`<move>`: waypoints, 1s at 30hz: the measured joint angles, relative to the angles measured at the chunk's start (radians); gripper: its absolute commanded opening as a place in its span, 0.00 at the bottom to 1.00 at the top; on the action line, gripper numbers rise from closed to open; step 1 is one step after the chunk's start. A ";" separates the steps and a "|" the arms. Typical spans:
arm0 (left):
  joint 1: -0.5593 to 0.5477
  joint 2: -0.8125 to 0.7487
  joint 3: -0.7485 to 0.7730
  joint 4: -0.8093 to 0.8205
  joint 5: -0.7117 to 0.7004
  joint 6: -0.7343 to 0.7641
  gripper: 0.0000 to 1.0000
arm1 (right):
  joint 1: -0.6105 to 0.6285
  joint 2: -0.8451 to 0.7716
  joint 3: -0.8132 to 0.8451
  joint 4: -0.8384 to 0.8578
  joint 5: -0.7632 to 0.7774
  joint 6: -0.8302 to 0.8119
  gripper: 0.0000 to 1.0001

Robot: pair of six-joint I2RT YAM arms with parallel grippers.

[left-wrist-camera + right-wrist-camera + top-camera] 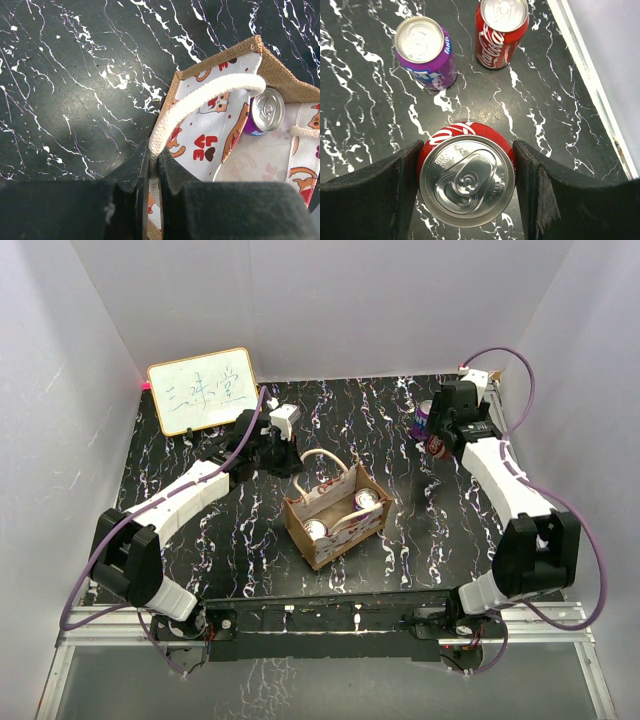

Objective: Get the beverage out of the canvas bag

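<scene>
While the left gripper (154, 172) pinches shut on a white loop handle (200, 95) of the canvas bag (345, 545), the bag stands upright holding two cans (316, 530). Right of the bag, the right gripper (466, 167) clamps a red cola can (465, 185). A purple can (425, 50) and a second cola can (500, 27) stand on the table (240, 555), also right of the bag.

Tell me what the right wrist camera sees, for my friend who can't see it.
A red cola can sits upright between the right gripper's two dark fingers, which press its sides, seen from above. Beyond it on the black marbled table stand a purple soda can and another red cola can.
</scene>
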State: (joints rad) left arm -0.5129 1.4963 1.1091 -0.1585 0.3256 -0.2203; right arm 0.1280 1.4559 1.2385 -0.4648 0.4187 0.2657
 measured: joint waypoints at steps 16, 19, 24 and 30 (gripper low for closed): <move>0.000 0.000 0.000 0.000 0.002 0.000 0.00 | -0.040 0.252 -0.005 0.077 -0.051 -0.028 0.08; 0.000 0.000 0.000 0.000 0.002 0.000 0.00 | -0.042 0.264 -0.005 0.085 -0.051 -0.035 0.08; 0.000 0.000 0.000 0.000 0.001 0.000 0.00 | -0.045 0.278 -0.005 0.113 -0.052 -0.047 0.12; 0.000 0.000 0.000 0.000 0.001 0.000 0.00 | -0.045 0.311 -0.001 0.137 -0.060 -0.055 0.16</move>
State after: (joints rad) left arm -0.5129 1.4963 1.1091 -0.1581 0.3267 -0.2203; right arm 0.0826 1.7672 1.2377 -0.3275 0.3592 0.2104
